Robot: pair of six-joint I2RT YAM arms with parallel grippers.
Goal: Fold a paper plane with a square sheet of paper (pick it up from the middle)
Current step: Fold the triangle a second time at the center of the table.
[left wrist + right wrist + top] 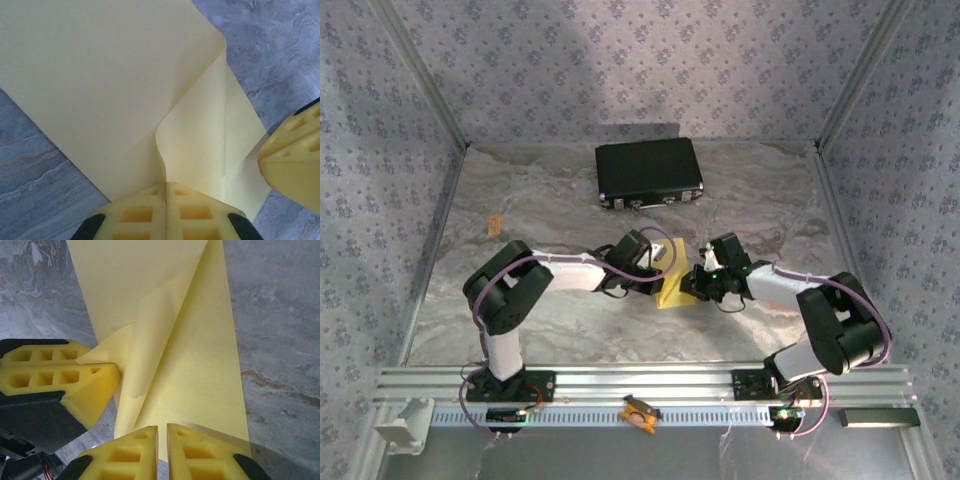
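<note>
Before the black case (649, 172), the yellow sheet (100, 75) has one loose, uncreased fold. The left tool (166, 186) pinches it; the right tool (162, 429) grip is unclear. Most folding remains.

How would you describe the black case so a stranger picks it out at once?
Start at the grey marbled table and look to its far edge, near the patterned back wall. There lies a flat black rectangular case. It is larger and darker than the thin yellow paper sheet mid-table or the tiny orange clip at left.
</note>
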